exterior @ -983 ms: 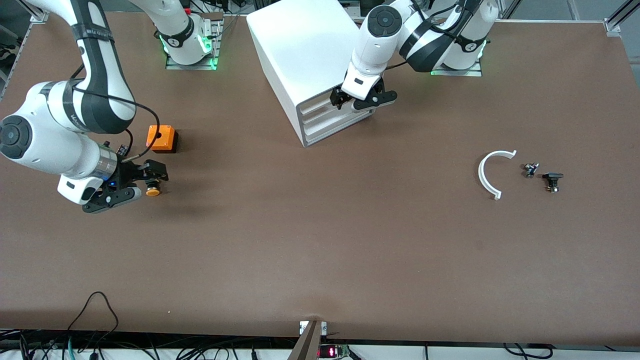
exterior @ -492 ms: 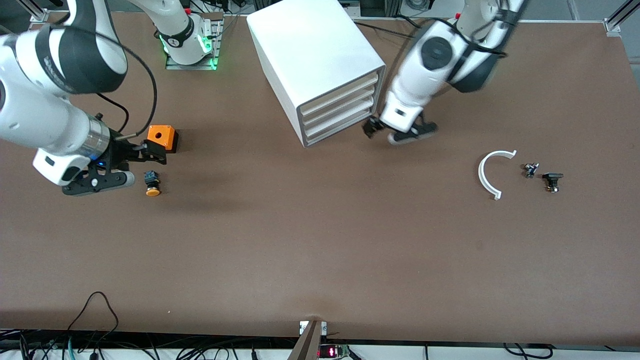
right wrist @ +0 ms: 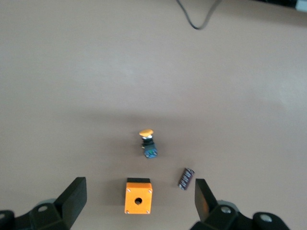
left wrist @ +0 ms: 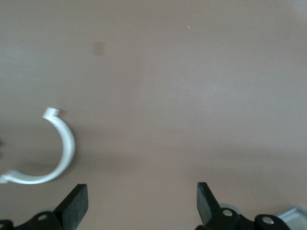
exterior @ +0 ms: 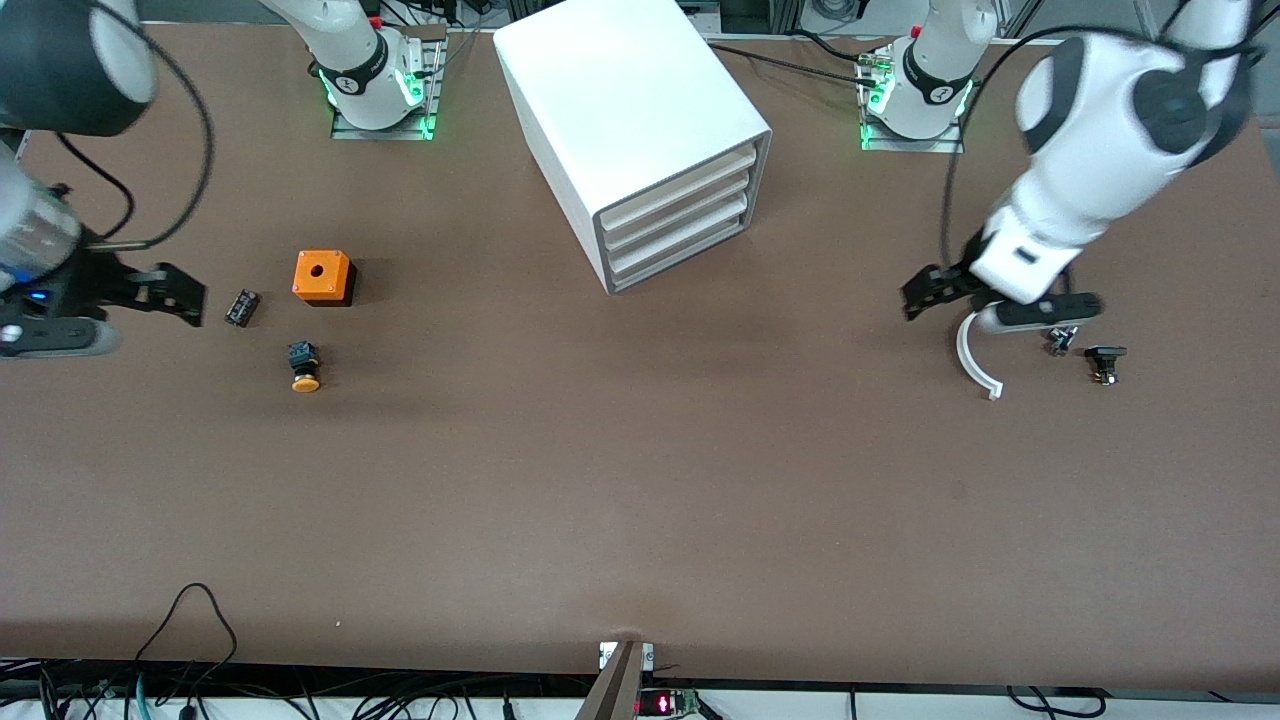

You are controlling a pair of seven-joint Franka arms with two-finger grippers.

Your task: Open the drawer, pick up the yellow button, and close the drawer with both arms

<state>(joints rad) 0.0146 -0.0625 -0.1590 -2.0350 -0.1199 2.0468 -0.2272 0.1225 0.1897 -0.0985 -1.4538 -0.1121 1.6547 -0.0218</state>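
Button (exterior: 304, 368) lying on its side on the bare table (exterior: 640, 480), orange cap toward the front camera, just nearer that camera than the orange cube with a hole (exterior: 322, 277) and close to the small black ribbed block (exterior: 240, 307); out of the cabinet, so probably set down here on purpose as the take step's result. Drawer (exterior: 678, 183), uppermost front of the white cabinet (exterior: 625, 120), sitting flush with the fronts below it, which suggests closing is done too.

Right gripper (exterior: 130, 300) raised over the table at the right arm's end, beside the ribbed block, fingers spread wide with nothing between them. Left gripper (exterior: 985, 298) up over the white curved clip (exterior: 975, 352) toward the left arm's end, likewise wide open and empty. Both well apart from cabinet and button, seemingly because little remains for either.

Front view showing the cabinet and drawer fronts, plus two small dark parts (exterior: 1085, 355) beside the clip. Right wrist view giving the button (right wrist: 148, 142), cube (right wrist: 138, 196) and block (right wrist: 186, 178) from above, framed by two open fingertips (right wrist: 74, 194). Left wrist view showing only the clip (left wrist: 57, 155), bare table, a corner of the cabinet and its spread fingertips (left wrist: 76, 203), confirming an empty grasp.
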